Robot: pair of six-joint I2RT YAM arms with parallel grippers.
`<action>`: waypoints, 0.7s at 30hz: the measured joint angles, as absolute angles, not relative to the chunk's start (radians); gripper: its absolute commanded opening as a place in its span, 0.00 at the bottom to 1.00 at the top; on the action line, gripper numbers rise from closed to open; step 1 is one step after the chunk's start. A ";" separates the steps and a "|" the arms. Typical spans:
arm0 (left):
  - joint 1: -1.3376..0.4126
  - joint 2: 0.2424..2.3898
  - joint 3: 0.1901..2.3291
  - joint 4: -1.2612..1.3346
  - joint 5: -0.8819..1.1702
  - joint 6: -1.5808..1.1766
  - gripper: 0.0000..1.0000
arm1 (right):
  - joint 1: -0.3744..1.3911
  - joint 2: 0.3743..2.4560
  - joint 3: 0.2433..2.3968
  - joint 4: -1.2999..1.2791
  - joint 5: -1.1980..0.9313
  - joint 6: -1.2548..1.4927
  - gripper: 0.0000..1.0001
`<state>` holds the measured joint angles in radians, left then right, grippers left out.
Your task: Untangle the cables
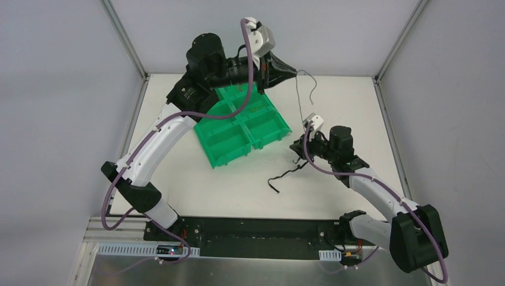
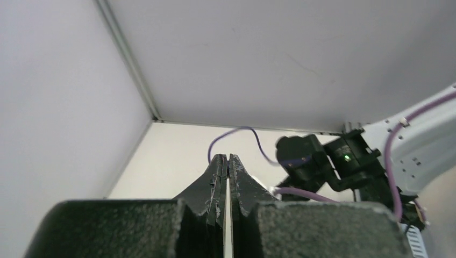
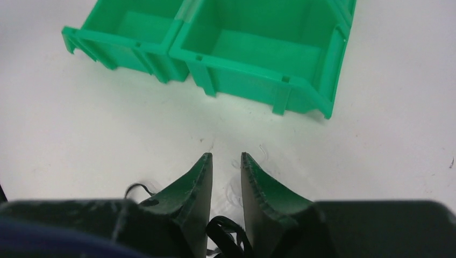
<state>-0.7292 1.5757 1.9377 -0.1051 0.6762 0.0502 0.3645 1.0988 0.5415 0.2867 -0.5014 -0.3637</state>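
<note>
**A:** Left end effector (image 2: 226, 157) is closed on the grey wire (image 1: 298, 98) and raised beyond the far corner of the green tray (image 1: 229, 143). The wire hangs down to the tray's right. Right end effector (image 3: 226, 160) has its jaws slightly parted, with a loop of the black cable (image 3: 224, 238) deep between them, up off the bench (image 1: 196, 190), right of the tray.

**B:** Risk?

**A:** Judged: the thin wire could slip from the pinch if its lower end snags the black cable. Parted jaws anchor nothing, so the tangle might drag along.

**B:** Views?

**A:** Only the top camera shows the wire's hanging run. Only the right wrist shows the jaw gap. The left wrist confirms closure.
</note>
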 measured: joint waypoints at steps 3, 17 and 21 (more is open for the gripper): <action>-0.692 1.608 2.041 -0.118 0.641 0.044 0.00 | 0.364 1.081 0.520 0.247 -0.501 -0.408 0.32; -0.593 1.642 2.171 -0.125 0.539 0.067 0.00 | 0.350 1.020 0.498 0.019 -0.483 -0.504 0.54; -0.580 1.642 2.190 -0.125 0.513 0.071 0.00 | 0.334 1.008 0.498 -0.035 -0.484 -0.516 0.70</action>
